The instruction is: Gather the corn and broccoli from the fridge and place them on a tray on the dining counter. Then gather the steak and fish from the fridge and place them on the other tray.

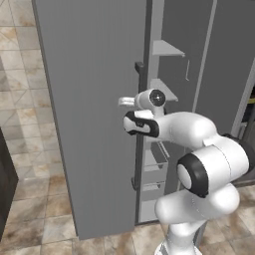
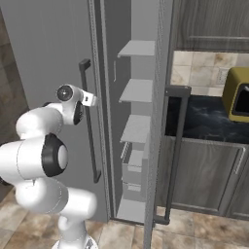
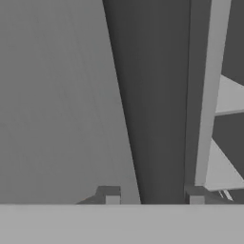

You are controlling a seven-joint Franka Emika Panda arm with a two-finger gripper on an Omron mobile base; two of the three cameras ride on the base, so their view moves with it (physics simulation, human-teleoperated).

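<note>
Straddling the long dark vertical handle (image 3: 152, 105) of the fridge door (image 1: 89, 109), the tool (image 3: 155, 199) has one small fingertip (image 3: 112, 199) on each side of the bar, with the bar running up between them. Whether the tips press on the handle or stand just off it, I cannot tell. From the base views, the hand sits at mid-height of the door's handle, with the white arm (image 1: 199, 164) bent up behind it. The fridge (image 2: 136, 121) stands ajar: pale shelves (image 2: 137, 90) climb the grey inner wall, and drawers (image 2: 133, 170) sit lower down. Beyond the right-hand door, a dark marble-look surface (image 2: 204, 121) carries a yellow appliance (image 2: 237, 95) over grey cabinet fronts. Tan tiles cover the floor (image 1: 30, 219).
</note>
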